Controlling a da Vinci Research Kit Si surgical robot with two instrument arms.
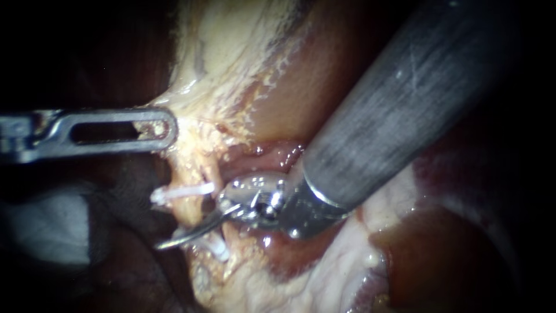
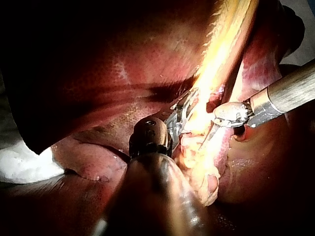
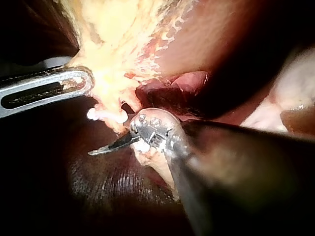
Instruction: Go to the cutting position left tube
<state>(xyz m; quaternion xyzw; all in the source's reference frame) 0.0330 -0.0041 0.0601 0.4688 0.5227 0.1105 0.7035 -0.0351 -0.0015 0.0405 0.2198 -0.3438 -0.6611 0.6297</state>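
Dark surroundings, strong light pooled at the centre, white padding (image 1: pixel 49 229) dim at lower left.

This is looking like a surgical practice bench. Dark red liver (image 1: pixel 440 266) and pale yellow fatty tissue (image 1: pixel 231 46) are lying exposed and glistening under a close bright light, and a white cloth (image 1: pixel 46 226) is sitting at the near left. The left instrument (image 1: pixel 165 130) is holding the fatty tissue. The right instrument (image 1: pixel 174 239), on a thick grey shaft, is reaching in by white clips (image 1: pixel 182 192) on a tube (image 1: pixel 209 174).
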